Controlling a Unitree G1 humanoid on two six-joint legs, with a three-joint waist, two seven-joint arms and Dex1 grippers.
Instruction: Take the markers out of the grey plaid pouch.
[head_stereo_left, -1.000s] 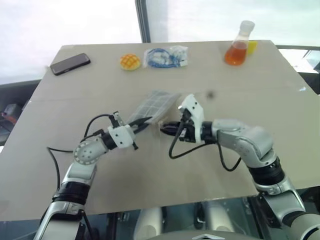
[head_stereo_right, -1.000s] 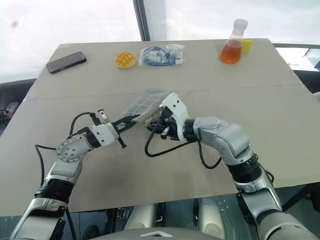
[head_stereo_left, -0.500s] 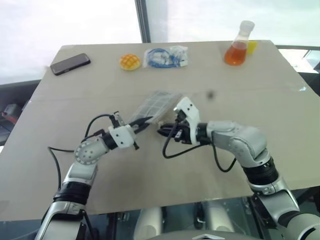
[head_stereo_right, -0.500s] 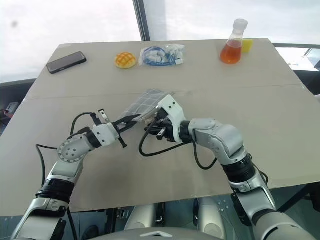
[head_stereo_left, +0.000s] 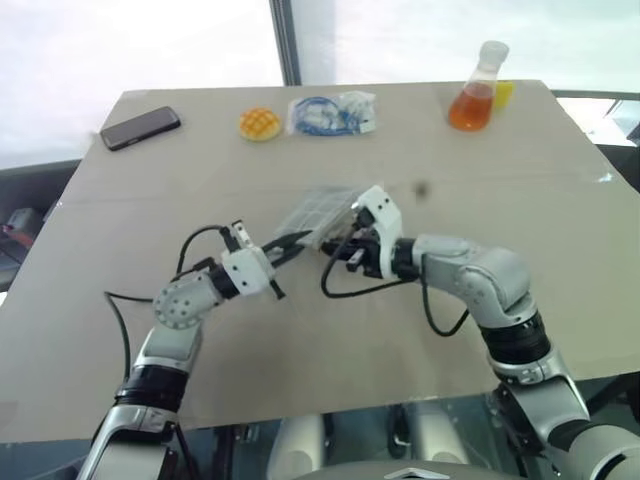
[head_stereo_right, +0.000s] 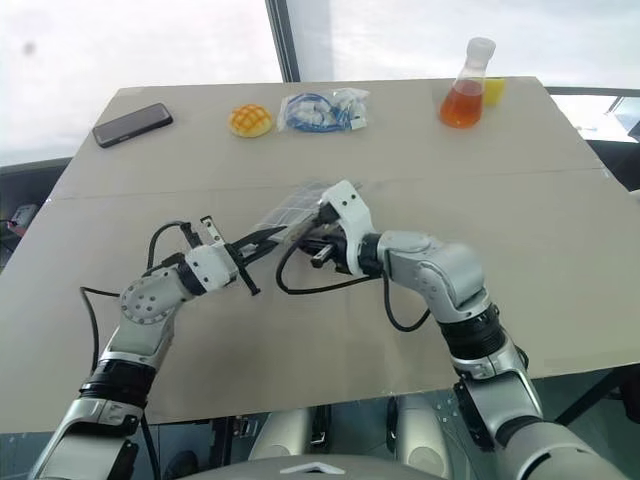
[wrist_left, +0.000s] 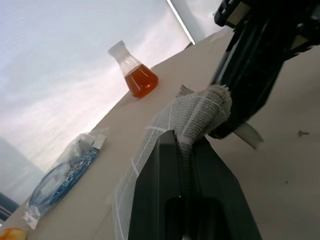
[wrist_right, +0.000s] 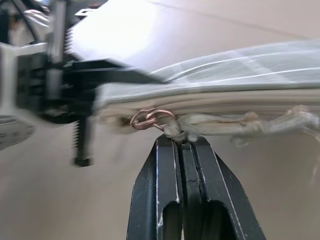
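My left pincer (head_stereo_left: 288, 243) clamps one end of the flat grey plaid fabric pouch (head_stereo_left: 318, 212), lifted above the beige tabletop (head_stereo_left: 300, 330); my right pincer (wrist_right: 181, 145) pinches its pale zipper cord (wrist_right: 210, 125).

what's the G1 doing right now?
It holds the grey plaid pouch off the table with both arms. The left gripper is shut on one end of the fabric; the right gripper is shut on the pull cord by the zipper ring. No markers are out yet. A phone, a flask of orange liquid and a clear bag with blue cable sit along the far edge.
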